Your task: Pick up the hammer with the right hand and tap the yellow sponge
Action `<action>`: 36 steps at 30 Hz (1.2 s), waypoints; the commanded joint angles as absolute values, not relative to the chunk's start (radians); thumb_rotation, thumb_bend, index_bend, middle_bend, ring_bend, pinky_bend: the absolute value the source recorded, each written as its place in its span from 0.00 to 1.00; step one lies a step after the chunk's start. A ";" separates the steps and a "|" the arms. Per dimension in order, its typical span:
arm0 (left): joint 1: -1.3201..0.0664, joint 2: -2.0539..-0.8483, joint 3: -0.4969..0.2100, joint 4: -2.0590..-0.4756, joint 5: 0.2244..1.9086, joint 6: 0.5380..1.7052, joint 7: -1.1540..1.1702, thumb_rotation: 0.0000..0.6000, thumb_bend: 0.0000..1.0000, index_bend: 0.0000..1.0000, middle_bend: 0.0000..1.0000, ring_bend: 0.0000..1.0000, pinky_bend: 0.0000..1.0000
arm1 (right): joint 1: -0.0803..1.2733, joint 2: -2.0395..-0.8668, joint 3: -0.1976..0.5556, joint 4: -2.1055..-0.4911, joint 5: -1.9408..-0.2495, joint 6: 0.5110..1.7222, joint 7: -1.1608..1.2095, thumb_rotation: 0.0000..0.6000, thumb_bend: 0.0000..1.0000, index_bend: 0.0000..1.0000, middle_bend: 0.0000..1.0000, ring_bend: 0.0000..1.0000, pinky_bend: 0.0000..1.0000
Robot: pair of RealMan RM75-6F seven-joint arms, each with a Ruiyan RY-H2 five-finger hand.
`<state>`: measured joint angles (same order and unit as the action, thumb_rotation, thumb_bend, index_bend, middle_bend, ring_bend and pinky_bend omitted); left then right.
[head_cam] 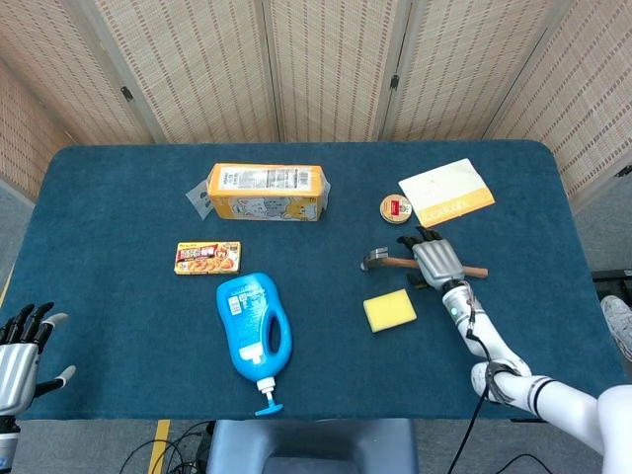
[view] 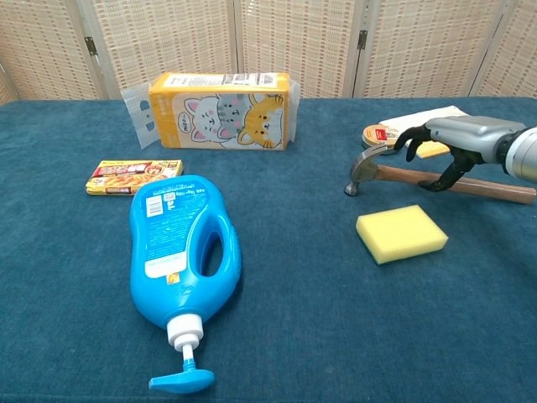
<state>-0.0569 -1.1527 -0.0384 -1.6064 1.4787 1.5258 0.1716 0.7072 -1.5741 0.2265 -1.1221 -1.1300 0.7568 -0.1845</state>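
The hammer (head_cam: 380, 260) (view: 369, 166) lies flat on the blue table, metal head to the left and wooden handle running right. My right hand (head_cam: 435, 262) (view: 453, 144) arches over the middle of the handle with its fingers spread and the thumb reaching down beside the wood; it grips nothing. The yellow sponge (head_cam: 389, 310) (view: 401, 233) lies flat just in front of the hammer, apart from the hand. My left hand (head_cam: 20, 346) hangs open off the table's near left corner, seen only in the head view.
A blue detergent bottle (head_cam: 253, 331) (view: 180, 243) lies on its side left of the sponge. A yellow cat-print box (head_cam: 267, 192) (view: 220, 98) and a small flat food box (head_cam: 208, 258) (view: 134, 176) sit behind the bottle. A round tin (head_cam: 396, 208) (view: 379, 134) and a yellow-white booklet (head_cam: 446, 192) lie behind the hammer.
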 commanded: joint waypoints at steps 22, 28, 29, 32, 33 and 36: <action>-0.050 -1.155 -0.038 -1.582 1.473 1.523 0.152 1.00 0.17 0.28 0.15 0.10 0.19 | 0.750 -1.652 0.211 -1.025 -1.117 0.725 -0.132 1.00 0.45 0.34 0.40 0.08 0.14; -0.047 -1.154 -0.035 -1.580 1.470 1.520 0.150 1.00 0.17 0.30 0.15 0.10 0.19 | 0.754 -1.658 0.209 -1.019 -1.109 0.725 -0.137 1.00 0.45 0.36 0.40 0.08 0.14; -0.046 -1.154 -0.035 -1.580 1.469 1.520 0.149 1.00 0.17 0.30 0.15 0.10 0.19 | 0.755 -1.659 0.210 -1.019 -1.108 0.725 -0.137 1.00 0.45 0.36 0.40 0.08 0.14; -0.045 -1.155 -0.035 -1.577 1.467 1.519 0.147 1.00 0.17 0.31 0.15 0.10 0.19 | 0.758 -1.663 0.212 -1.016 -1.104 0.725 -0.138 1.00 0.45 0.37 0.40 0.08 0.14; -0.045 -1.155 -0.035 -1.576 1.467 1.518 0.147 1.00 0.17 0.31 0.15 0.10 0.19 | 0.759 -1.665 0.212 -1.014 -1.102 0.725 -0.139 1.00 0.46 0.37 0.40 0.08 0.14; -0.046 -1.156 -0.035 -1.573 1.466 1.515 0.145 1.00 0.17 0.31 0.15 0.10 0.19 | 0.761 -1.671 0.213 -1.009 -1.097 0.725 -0.143 1.00 0.46 0.38 0.40 0.08 0.14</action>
<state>-0.0460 -1.1558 -0.0349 -1.5732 1.4661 1.5144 0.1453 0.7610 -1.6708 0.2126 -1.0087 -1.0970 0.7254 -0.1426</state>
